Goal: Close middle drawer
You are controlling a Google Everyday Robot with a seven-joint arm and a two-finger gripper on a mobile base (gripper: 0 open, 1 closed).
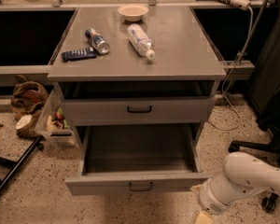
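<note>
Middle drawer (107, 185) stands pulled out; your pincer (204, 216) sits at its four o'clock, and its jaws are wide open

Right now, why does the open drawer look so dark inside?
Camera view: the middle drawer sits pulled out beneath the upper drawer, which shadows its back part. The tabletop catches a soft sheen from above. The gripper is cut off at the bottom edge, lower right.
</note>
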